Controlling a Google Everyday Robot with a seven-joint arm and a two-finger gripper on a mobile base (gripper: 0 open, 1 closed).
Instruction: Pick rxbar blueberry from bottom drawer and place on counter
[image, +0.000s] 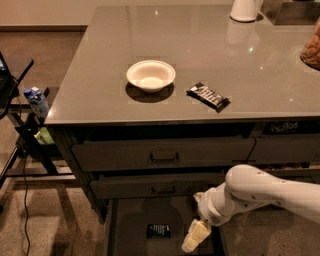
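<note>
The rxbar blueberry (158, 230), a small dark wrapper with pale print, lies flat on the floor of the open bottom drawer (130, 225). My gripper (195, 236) hangs over the drawer's right part, a short way right of the bar and not touching it. Its pale fingers (199, 232) point down and left. The white arm comes in from the right. The counter (210, 55) is the wide glossy grey worktop above the drawers.
A white bowl (150, 75) and a longer black bar with white lettering (208, 96) lie on the counter. A white jug (244, 9) stands at the back. Two shallower drawers with handles (164, 155) are shut. A stand with a bottle (37, 101) is at the left.
</note>
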